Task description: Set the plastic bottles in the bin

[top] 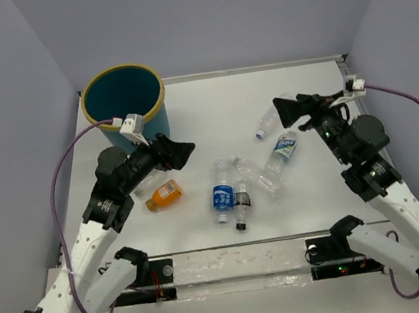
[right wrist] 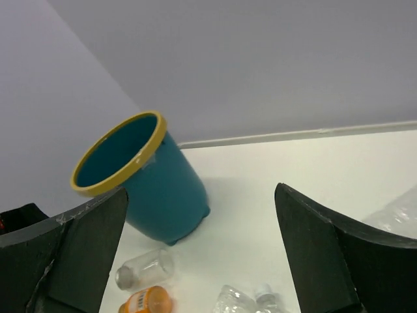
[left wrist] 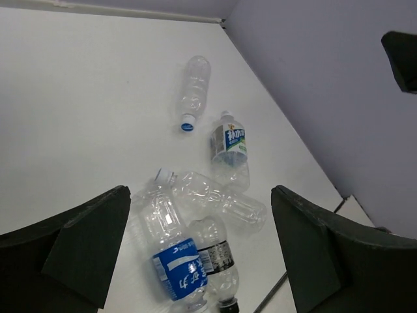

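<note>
The left fingers (left wrist: 78, 248) are spread wide with nothing between them. They hang above the white worktop (top: 211, 110) and look down on a heap of bottles at the lower centre of the left wrist view. The right fingers (right wrist: 339, 254) are just as released and empty. They sit high at the right of the top view, facing across to the round teal bin with a yellow-tan rim (top: 120, 95), which stands upright in that view's upper left corner. No bottle shows inside it, so the job looks to be at its start.

Every bottle lies on its side. At the left, a small orange bottle with an orange cap (top: 163, 196) and a bare clear bottle (right wrist: 146, 267) lie just beside each other under the left arm, nearest the bin. At the centre, three touch in a heap:
- a clear bottle with a blue label (top: 223, 193)
- a slimmer bottle with a dark label (top: 241, 202)
- a clear bottle with a white cap (left wrist: 208, 195)

Toward the upper right lie a bottle with a pale printed label (top: 282, 152) and, apart from it, a clear bottle with a blue cap (top: 265, 124).

The orange bottle seems the sensible first pick for the left arm, since it lies free and close to the bin. The fingers should come down astride its body, crosswise to its length, and close gently, because thin plastic dents and can squirt out. It should be lifted well above the rim before release. In the heap, taking the outermost bottle first should keep its neighbours from rolling.
</note>
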Available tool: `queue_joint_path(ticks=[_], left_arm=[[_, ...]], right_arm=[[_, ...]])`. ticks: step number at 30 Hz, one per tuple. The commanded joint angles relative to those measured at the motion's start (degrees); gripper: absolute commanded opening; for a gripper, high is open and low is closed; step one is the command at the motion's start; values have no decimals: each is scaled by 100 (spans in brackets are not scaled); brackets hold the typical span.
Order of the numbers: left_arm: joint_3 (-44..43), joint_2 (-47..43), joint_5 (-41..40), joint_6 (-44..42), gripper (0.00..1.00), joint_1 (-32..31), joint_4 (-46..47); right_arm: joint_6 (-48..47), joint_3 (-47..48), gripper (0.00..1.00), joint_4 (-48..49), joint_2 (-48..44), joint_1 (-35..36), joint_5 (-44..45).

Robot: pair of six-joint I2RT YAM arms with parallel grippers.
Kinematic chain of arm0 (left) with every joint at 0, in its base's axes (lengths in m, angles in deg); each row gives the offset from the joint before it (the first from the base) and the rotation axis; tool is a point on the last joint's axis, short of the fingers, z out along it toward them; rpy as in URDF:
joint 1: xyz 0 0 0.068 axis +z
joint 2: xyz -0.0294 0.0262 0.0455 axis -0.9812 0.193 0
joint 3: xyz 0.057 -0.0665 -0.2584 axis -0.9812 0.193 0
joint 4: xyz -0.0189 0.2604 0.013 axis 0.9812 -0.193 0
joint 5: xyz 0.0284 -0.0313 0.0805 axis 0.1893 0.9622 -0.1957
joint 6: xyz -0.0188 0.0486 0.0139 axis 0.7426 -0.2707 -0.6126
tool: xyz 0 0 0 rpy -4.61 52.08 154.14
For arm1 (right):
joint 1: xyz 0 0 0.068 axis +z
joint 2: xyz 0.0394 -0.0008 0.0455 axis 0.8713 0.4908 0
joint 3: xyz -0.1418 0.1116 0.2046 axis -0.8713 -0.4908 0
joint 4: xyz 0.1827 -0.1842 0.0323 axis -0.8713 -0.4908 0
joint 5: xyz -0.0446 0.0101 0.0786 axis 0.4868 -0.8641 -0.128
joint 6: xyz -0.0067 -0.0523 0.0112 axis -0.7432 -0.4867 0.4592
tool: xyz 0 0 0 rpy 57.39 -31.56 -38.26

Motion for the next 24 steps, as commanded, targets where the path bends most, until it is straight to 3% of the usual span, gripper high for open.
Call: queue_joint_path(ticks=[1,5,8,11,13,17,24], left_arm=[[-217,526,685,618,99,-7,1040],[-480,1176,897,961,99,-130,1646],[-954,1965,432,822,99,-639,1788],[-1768,2860,-636,374,99,-1376,1317],[-2594,3399,-1183,-29,99,-1815,911],[-3895,4761,-2089,-409,99,-2107,58],[-5639,6915,-2662,-980,99,-2442,-910]], right_arm=[[-131,-969,97,-1068,-1004,17,1435],[545,-1752,84,-1517,-1901,17,1409],[731,-2148,78,-1825,-2315,17,1295],[802,-2254,70,-2272,-2482,17,1198],[854,-2280,69,-2422,-2552,17,1075],[1039,-2429,69,-2800,-2710,17,996],[1329,-2711,89,-3311,-3220,17,882]])
